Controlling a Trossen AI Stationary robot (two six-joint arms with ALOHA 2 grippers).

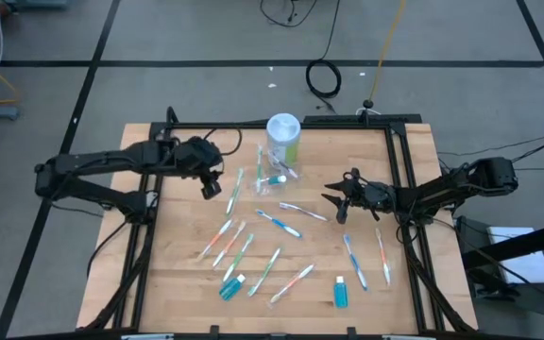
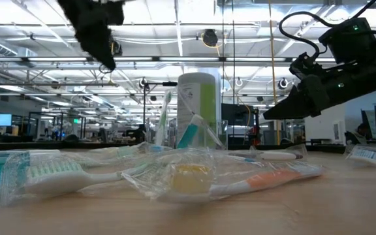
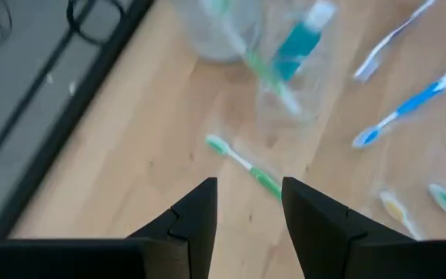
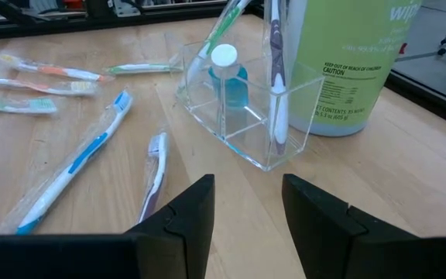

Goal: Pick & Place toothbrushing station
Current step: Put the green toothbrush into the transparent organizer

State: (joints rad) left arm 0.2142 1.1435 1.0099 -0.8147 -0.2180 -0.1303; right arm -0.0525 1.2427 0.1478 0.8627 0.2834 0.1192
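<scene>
A small clear plastic holder (image 4: 246, 116) stands on the table in front of a green-and-white canister (image 1: 283, 137). It holds a blue tube (image 4: 228, 81) and two upright toothbrushes (image 4: 276, 85). Several wrapped pastel toothbrushes (image 1: 280, 224) lie flat across the wooden table, with two more blue tubes (image 1: 232, 285) (image 1: 340, 293) near the front edge. My left gripper (image 1: 212, 189) is open and empty, raised over the table left of the holder, above a green toothbrush (image 3: 246, 164). My right gripper (image 1: 334, 202) is open and empty to the holder's right, pointing at it.
A black frame (image 1: 399, 179) runs along the table's far, left and right edges. Black cables (image 1: 324, 80) lie on the floor beyond the far edge. Bare wood shows at the table's far left (image 1: 149, 151) and along its right side (image 1: 414, 264).
</scene>
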